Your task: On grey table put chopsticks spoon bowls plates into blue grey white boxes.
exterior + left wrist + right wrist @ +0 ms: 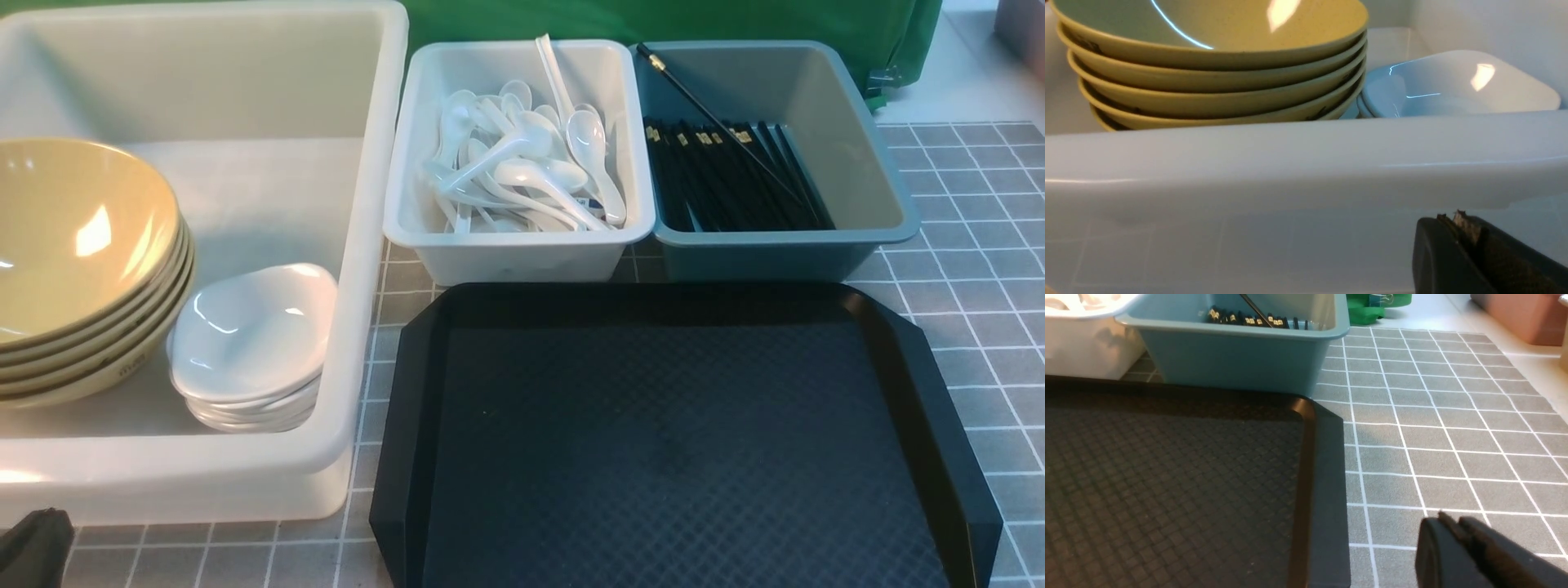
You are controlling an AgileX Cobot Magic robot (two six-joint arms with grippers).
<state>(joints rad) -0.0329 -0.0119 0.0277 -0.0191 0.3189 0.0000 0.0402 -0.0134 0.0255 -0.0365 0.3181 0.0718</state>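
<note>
Several olive-yellow bowls (pixel 73 237) (pixel 1208 61) sit stacked in the big white tub (pixel 359 245), with a stack of white plates (pixel 253 327) (pixel 1453 85) beside them. White spoons (pixel 522 163) fill the pale grey-white bin (pixel 522 253). Black chopsticks (pixel 727 180) (pixel 1249 319) lie in the blue-grey bin (pixel 882 180) (pixel 1237 359), one leaning on its far rim. My left gripper (pixel 1449 218) is shut and empty, low outside the tub's near wall (pixel 1290 163). Over the grey table (pixel 1453 437), just right of the tray, my right gripper (pixel 1449 520) has its fingers together and holds nothing.
A black textured tray (pixel 678 441) (pixel 1167 477) lies bare on the grey table (pixel 980 327) in front of the two small bins. Green cloth (pixel 653 20) hangs behind the bins. A reddish-brown box (pixel 1519 314) stands beyond the table's far right edge.
</note>
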